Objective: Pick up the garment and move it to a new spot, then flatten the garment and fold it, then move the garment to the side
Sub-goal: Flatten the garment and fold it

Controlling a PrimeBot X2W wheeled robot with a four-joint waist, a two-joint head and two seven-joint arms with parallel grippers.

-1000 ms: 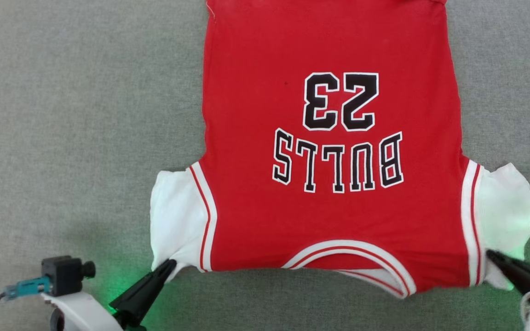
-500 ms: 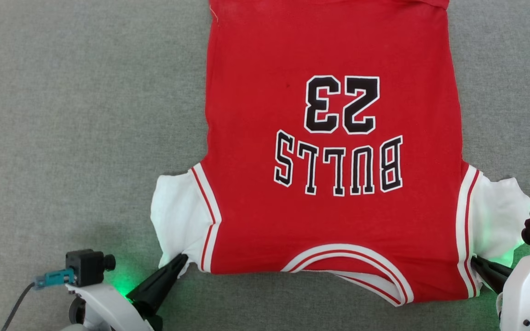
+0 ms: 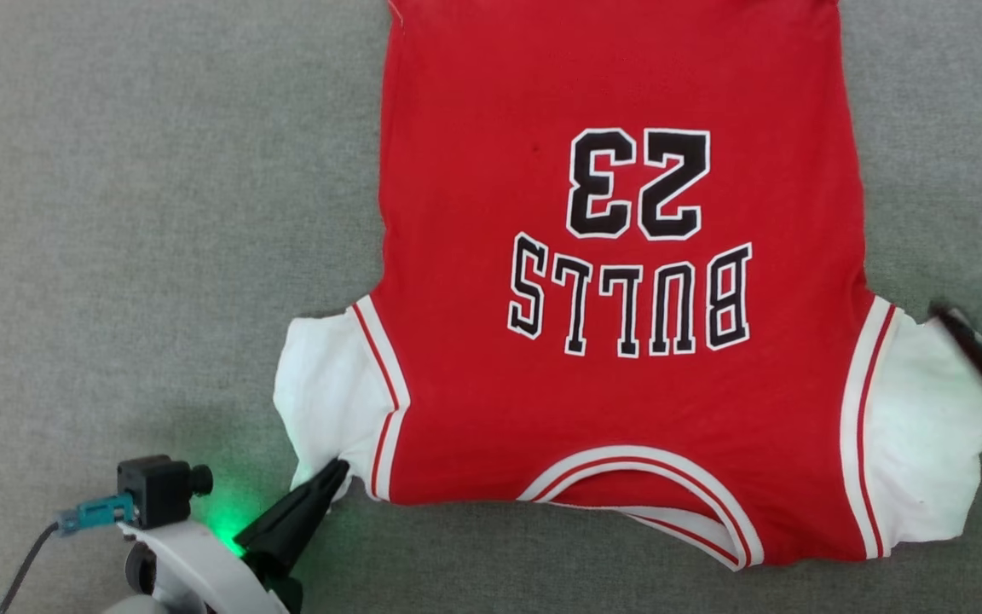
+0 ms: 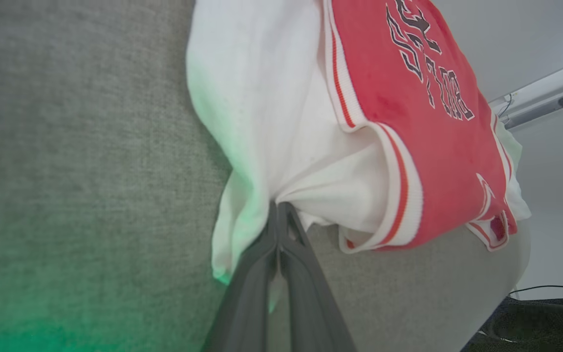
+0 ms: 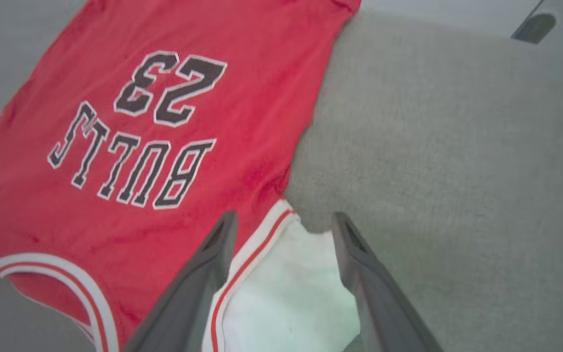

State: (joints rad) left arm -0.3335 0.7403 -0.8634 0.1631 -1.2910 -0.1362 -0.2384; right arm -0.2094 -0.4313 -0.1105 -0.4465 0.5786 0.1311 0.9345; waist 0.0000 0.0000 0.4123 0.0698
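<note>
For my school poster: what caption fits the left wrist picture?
Shut left gripper pinching the white sleeve of the red jersey.

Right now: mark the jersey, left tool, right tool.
jersey (image 3: 474,409): head view, on the red chest panel.
left tool (image 3: 333,471): head view, at the shut fingertips pinching the jersey.
right tool (image 5: 282,220): right wrist view, midway between the open fingertips.

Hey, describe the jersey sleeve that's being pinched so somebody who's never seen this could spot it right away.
On the grey fabric surface lies a red jersey numbered 23, collar toward the robot. The pinched sleeve is the white one on the robot's left, its near corner clamped in the shut left end effector. The other white sleeve lies loose by the open right end effector.
</note>
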